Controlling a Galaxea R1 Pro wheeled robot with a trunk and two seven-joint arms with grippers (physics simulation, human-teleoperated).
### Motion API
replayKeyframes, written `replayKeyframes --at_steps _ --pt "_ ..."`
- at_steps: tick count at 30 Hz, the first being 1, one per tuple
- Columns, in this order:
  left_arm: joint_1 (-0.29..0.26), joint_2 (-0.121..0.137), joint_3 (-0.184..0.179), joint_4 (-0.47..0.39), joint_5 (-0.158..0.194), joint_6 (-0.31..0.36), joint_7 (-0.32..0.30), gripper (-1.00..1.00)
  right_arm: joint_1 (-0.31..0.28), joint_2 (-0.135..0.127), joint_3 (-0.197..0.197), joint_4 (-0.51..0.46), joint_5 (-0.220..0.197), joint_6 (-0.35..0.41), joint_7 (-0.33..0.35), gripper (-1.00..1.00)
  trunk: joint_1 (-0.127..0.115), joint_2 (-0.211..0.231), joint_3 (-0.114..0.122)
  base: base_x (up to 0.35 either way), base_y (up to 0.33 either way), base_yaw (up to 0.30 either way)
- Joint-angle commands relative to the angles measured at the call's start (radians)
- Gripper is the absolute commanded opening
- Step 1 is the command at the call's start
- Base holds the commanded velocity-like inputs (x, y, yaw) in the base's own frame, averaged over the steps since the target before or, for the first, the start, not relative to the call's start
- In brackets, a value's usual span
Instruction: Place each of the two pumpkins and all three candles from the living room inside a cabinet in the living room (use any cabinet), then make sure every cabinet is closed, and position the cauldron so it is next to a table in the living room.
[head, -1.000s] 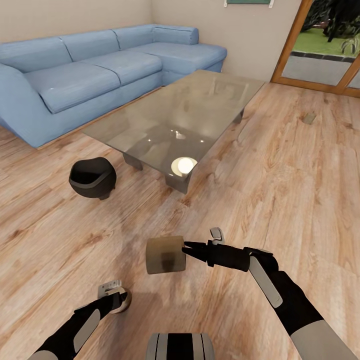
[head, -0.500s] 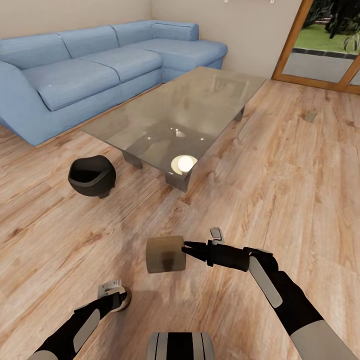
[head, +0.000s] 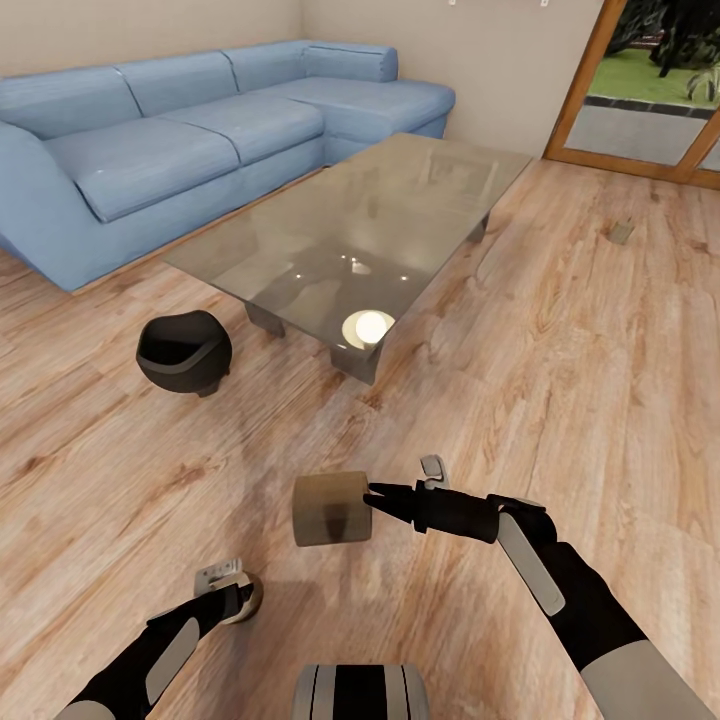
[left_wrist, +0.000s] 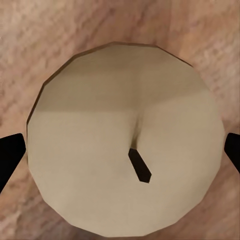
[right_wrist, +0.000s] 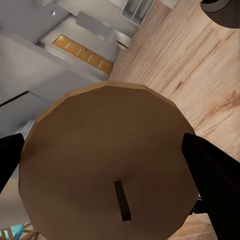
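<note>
The right hand (head: 372, 497) is clenched on a candle (head: 331, 509), held out in front of the trunk with its long axis level and pointing away from the fingers, above the floor (head: 560, 380). In the right wrist view the candle's round end (right_wrist: 107, 165) with its dark wick sits between the two dark fingers (right_wrist: 212, 180). The left hand (head: 240, 598) hangs low and nearer the trunk, grasping a second candle (head: 246, 600); in the left wrist view its pale end (left_wrist: 125, 140) faces the camera with a finger (left_wrist: 10, 155) at either edge and wood floor behind it.

A third candle (head: 620, 232) appears to lie well apart on the floor, far off to the right near the glass door (head: 650, 90); the right arm is on that side, but both hands are full. No cabinet and no pumpkin can be made out in the head view, so the likely next step is to carry the two held candles to a cabinet elsewhere in the room.

The cauldron (head: 184, 352) stands on the floor just beside the near left corner of the glass surface (head: 370, 215), which seems bare apart from reflected light. Beyond it a blue sofa (head: 180, 130) lines the wall.
</note>
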Motion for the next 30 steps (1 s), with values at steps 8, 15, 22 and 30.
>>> replayKeyframes --at_steps 8,15,22,30 --pt "0.0 0.001 -0.008 -0.002 0.01 0.003 0.004 1.0 -0.001 -0.001 0.001 0.0 -0.009 0.008 -0.001 -1.0 0.0 0.0 -0.001 0.0 0.0 0.0" --pt "0.0 0.001 -0.009 -0.004 0.01 0.003 0.004 -1.0 -0.001 -0.001 0.001 -0.001 -0.009 0.008 -0.001 -1.0 0.0 0.0 -0.001 0.0 0.0 0.0" --pt "0.0 0.002 -0.003 -0.007 0.012 0.001 0.003 -1.0 -0.001 -0.001 0.001 0.001 -0.009 0.006 -0.001 -1.0 0.0 0.0 -0.001 0.0 0.0 0.0" --pt "0.0 0.003 -0.001 -0.008 0.012 -0.002 0.003 -1.0 -0.001 -0.001 0.001 0.001 -0.009 0.006 -0.001 -1.0 0.0 0.0 -0.001 0.0 0.0 0.0"
